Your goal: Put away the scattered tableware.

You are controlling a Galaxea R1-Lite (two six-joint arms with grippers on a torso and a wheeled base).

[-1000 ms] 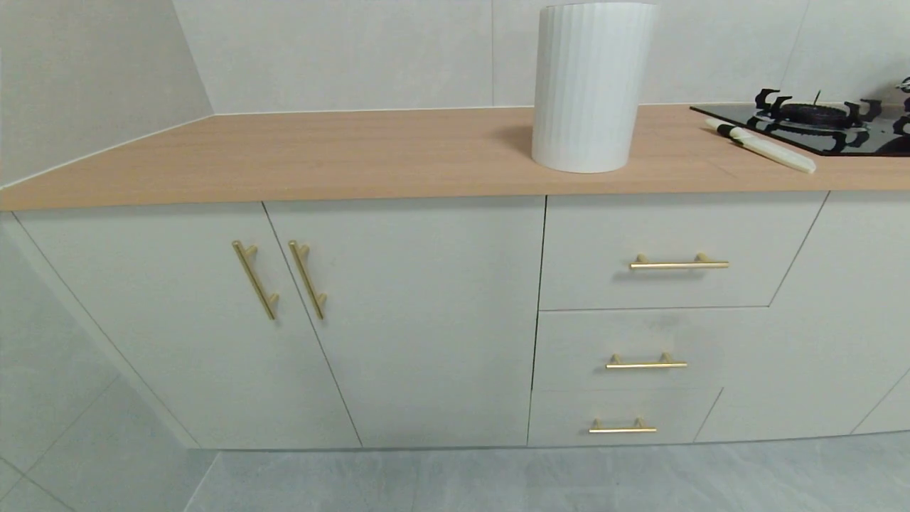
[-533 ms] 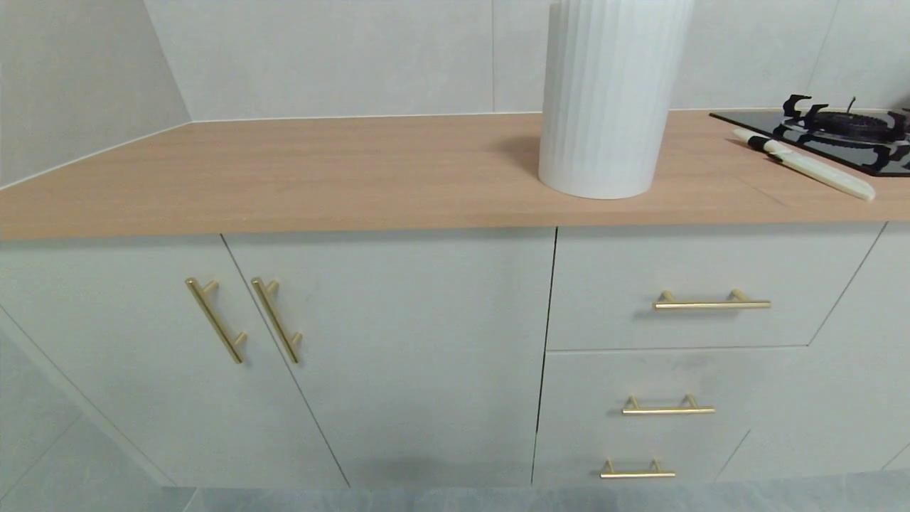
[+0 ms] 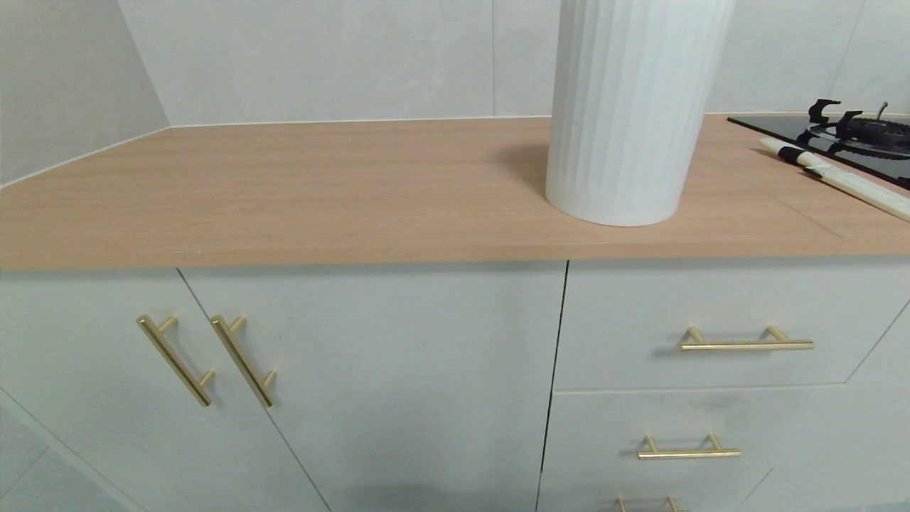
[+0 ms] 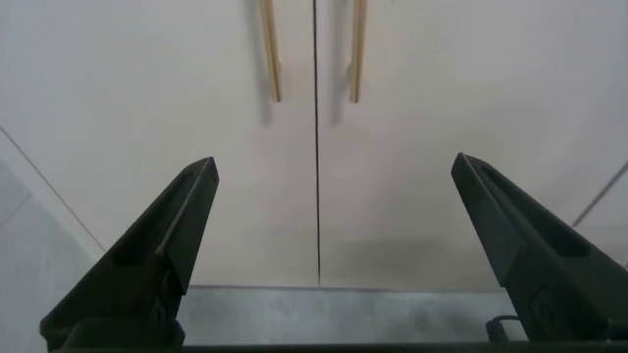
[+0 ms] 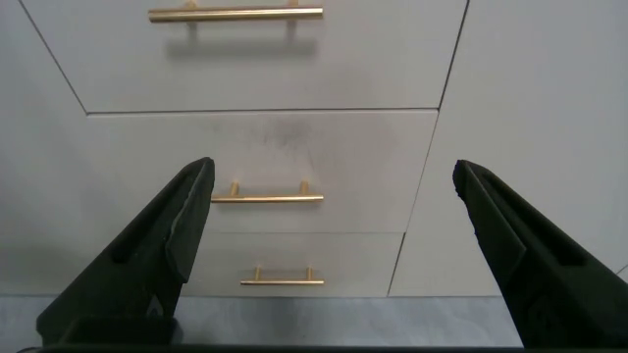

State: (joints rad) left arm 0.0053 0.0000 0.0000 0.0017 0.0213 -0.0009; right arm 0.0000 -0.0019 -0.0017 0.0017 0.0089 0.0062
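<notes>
A white ribbed holder [image 3: 625, 107] was stood on the wooden bench [image 3: 320, 192], near a pale, possibly knife-like utensil [image 3: 853, 186]. The left hand [image 4: 334, 167] and right hand [image 5: 334, 169] were held released.

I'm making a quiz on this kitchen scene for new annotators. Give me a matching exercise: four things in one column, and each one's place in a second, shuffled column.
Things
1. white ribbed container
2. cream knife
3. left gripper
4. right gripper

Places
A. open, facing the stacked drawers
B. lying on the countertop beside the stove
C. standing upright on the countertop
D. open, facing the two cabinet doors

Pairs: 1-C, 2-B, 3-D, 4-A
</notes>
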